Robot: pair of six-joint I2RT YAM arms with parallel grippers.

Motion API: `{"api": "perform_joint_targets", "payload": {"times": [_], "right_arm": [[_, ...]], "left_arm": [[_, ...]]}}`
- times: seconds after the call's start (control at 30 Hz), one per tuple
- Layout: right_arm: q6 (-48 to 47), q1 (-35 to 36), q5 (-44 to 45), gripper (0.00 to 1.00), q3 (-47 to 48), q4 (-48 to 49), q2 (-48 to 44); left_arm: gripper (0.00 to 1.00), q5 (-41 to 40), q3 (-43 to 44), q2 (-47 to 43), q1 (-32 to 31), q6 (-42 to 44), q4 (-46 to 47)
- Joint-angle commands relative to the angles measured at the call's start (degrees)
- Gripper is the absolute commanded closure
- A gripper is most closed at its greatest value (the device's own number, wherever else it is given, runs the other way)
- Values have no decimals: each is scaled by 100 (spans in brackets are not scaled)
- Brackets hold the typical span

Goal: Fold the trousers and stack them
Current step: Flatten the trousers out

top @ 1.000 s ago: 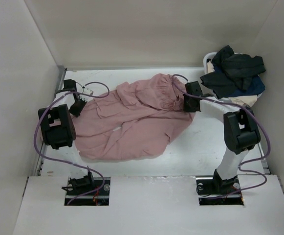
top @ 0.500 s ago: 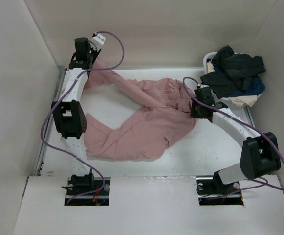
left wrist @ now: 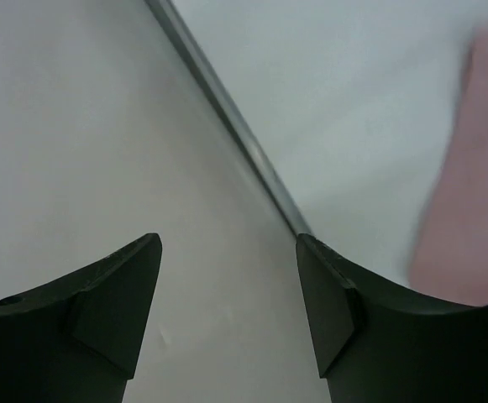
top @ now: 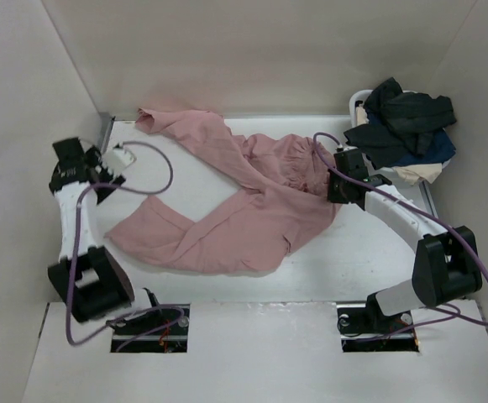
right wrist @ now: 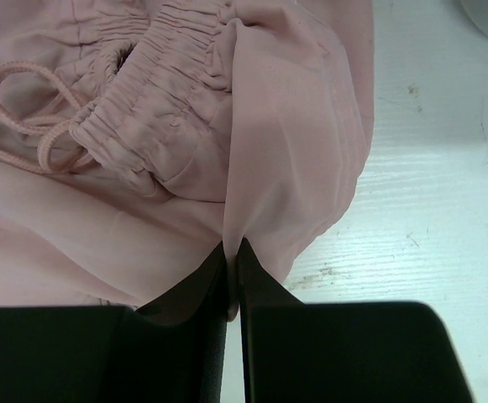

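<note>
Trousers (top: 252, 214), fabric fold pinched in right end effector (right wrist: 233, 256)

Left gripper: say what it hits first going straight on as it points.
The open left gripper would probably meet the white side wall, beside the metal strip; the trousers lie off to its right.

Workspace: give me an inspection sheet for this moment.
Surface: white table, scuffed.
Job's things: trousers spread unfolded, one leg reaching the far-left corner.
Clutter: dark garments piled on a cream cloth, far right.
Grippers: left gripper open, empty, by the left wall; right gripper shut on the trousers near the waist.
Cables: purple cables hang in loose loops.
Surroundings: white walls on three sides.
</note>
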Motion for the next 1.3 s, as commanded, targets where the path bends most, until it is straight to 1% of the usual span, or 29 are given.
{"api": "perform_joint_targets", "payload": {"times": [0.0, 0.1, 0.27, 0.33, 0.4, 0.47, 0.57, 0.6, 0.63, 0.7, 0.73, 0.77, 0.8, 0.83, 0.9, 0.93, 0.97, 1.0, 1.07, 1.13, 1.2, 1.27], "right_arm": [[-189, 49, -119, 88, 167, 3, -54], [-373, 49, -110, 88, 238, -50, 8], [-435, 49, -128, 88, 212, -59, 8], [-400, 15, -128, 88, 177, -41, -1], [-409, -21, -137, 87, 194, -32, 8], [-426, -30, -128, 86, 255, -41, 52], [-435, -30, -137, 82, 387, -67, 87], [-461, -30, -137, 80, 431, -85, 87], [-514, -21, -137, 74, 466, -85, 70], [-680, -12, -137, 55, 510, -85, -1], [-803, -12, -137, 50, 519, -85, -62], [-944, -3, -102, 46, 528, -94, -132], [-1084, -3, -84, 41, 537, -103, -229], [-1199, -12, -128, 38, 563, -111, -316], [-1366, -30, -146, 35, 650, -111, -501], [-1428, -30, -146, 34, 712, -103, -554], [-1507, -30, -146, 31, 791, -77, -563], [-1603, -4, -172, 28, 905, -50, -459], [-1919, 40, -347, 24, 1212, -41, -21], [-2201, 198, -401, 22, 1520, -41, 532], [-2298, 252, -453, 18, 1818, -76, 1069], [-2316, 243, -663, 13, 2074, -190, 1404]], "left_arm": [[36, 490, -1221, -1079, 359, 2104, -1353], [36, 499, -2119, -1494, 510, 2590, -1274], [36, 499, -2858, -1670, 510, 3029, -1468], [35, 639, -2930, -1732, 467, 3152, -1415], [34, 631, -2991, -1671, 405, 3170, -1196], [34, 509, -3096, -1574, 326, 3363, -977], [36, -88, -3605, -1486, 115, 4126, -47], [35, -177, -3807, -1460, 89, 4390, 443], [35, -178, -3922, -1398, 115, 4592, 762], [35, -178, -3976, -1205, 202, 4735, 958], [35, -195, -3976, -1117, 246, 4744, 958], [37, -213, -4002, -1038, 273, 4735, 1010], [42, -239, -4011, -968, 282, 4718, 1028], [53, -300, -4003, -880, 273, 4665, 1029], [76, -493, -3872, -687, 203, 4307, 950], [90, -581, -3749, -581, 142, 4052, 923], [98, -599, -3608, -537, 115, 3789, 880], [100, -591, -3442, -528, 115, 3577, 810], [100, -538, -3012, -615, 176, 3286, 442], [100, -381, -2528, -782, 307, 3110, -50], [100, -205, -2150, -949, 448, 2987, -455], [100, -195, -1973, -1063, 501, 2907, -693]]}}
